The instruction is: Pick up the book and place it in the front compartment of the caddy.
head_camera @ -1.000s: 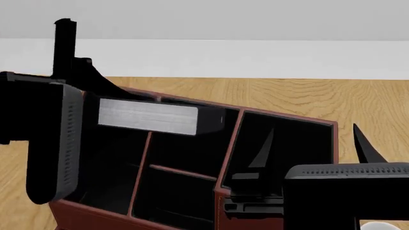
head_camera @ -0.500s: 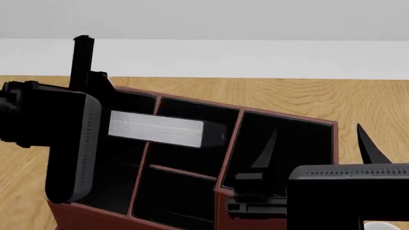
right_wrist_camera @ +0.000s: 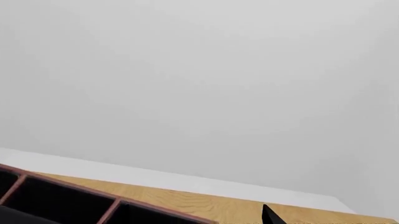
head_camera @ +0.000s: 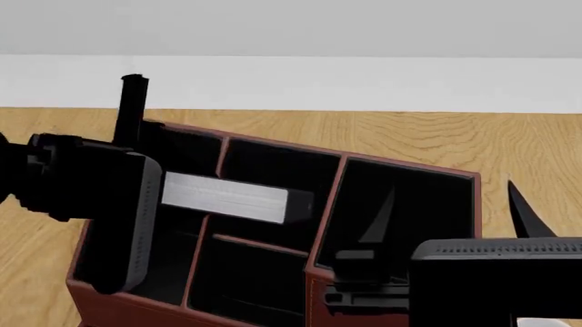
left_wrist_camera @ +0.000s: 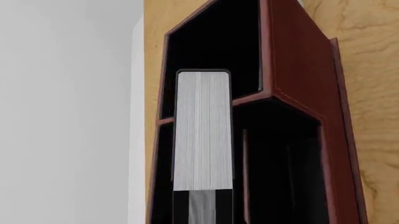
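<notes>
Left pincer (head_camera: pixel 157 193) clenched on the book (head_camera: pixel 225 197), gripping its left end; fingers themselves hidden behind the black wrist housing in the head view. Held level and pointing right, white page edges turned up toward the head camera, black cover showing only as a thin rim at the free end. Hanging over the left half of the caddy (head_camera: pixel 272 310), crossing the red divider between the two far-left sections. Cannot tell whether dipped below the rim or just above it. In no section fully, and not in the nearest row. From the left wrist view, seen end-on along its length: pale page block (left_wrist_camera: pixel 203 130) running out from the camera, tip lying beyond a cross divider of the caddy (left_wrist_camera: pixel 305 70), dark lined sections on either side.

Further right, red-brown walls and black lining, set at a slant on the wooden bench (head_camera: pixel 409 136), the right-hand section taller than the rest.

Right pincer (head_camera: pixel 446 197) released, spread wide: one black fingertip (head_camera: pixel 380 211) above the tall right section, the other (head_camera: pixel 520 208) beyond the outer wall, over bare bench. Touching nothing visibly. Through the right wrist view, mostly pale wall, a strip of bench and the caddy's rim (right_wrist_camera: pixel 68 189) low down.
</notes>
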Motion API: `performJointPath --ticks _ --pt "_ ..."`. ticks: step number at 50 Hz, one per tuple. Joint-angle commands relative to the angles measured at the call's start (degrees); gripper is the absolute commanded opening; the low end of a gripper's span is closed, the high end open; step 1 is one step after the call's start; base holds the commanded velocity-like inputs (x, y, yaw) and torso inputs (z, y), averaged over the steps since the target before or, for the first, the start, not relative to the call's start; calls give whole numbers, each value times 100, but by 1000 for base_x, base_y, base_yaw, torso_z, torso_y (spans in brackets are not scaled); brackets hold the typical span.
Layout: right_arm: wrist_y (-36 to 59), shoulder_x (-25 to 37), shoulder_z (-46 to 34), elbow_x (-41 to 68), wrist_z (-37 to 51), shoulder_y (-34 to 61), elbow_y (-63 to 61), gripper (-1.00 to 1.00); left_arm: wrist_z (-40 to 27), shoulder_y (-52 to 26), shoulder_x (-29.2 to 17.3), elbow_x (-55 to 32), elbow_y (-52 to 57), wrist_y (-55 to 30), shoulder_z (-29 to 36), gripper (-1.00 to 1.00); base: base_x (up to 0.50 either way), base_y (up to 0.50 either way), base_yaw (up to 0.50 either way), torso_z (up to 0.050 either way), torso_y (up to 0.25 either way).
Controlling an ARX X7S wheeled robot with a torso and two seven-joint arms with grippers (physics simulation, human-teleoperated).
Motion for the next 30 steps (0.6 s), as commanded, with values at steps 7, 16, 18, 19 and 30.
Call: performJointPath --ticks 7,16,18,19,30 --pt "-61 16 90 80 29 -88 -8 100 -150 112 400 119 -786 540 -83 -100 0 0 0 0 1" --pt "-56 26 103 56 11 -109 -22 100 -132 218 739 336 -1515 984 -8 -100 0 0 0 0 1" --pt "-63 25 116 54 6 -120 -24 100 -121 245 806 372 -1654 1070 11 -100 0 0 0 0 0" --pt "-68 26 117 52 7 -126 -22 100 -136 257 846 400 -1737 1151 9 -100 0 0 0 10 0" --pt "-63 23 144 -2 -43 -150 -41 100 -149 391 1187 518 -2423 1605 35 -100 0 0 0 0 1"
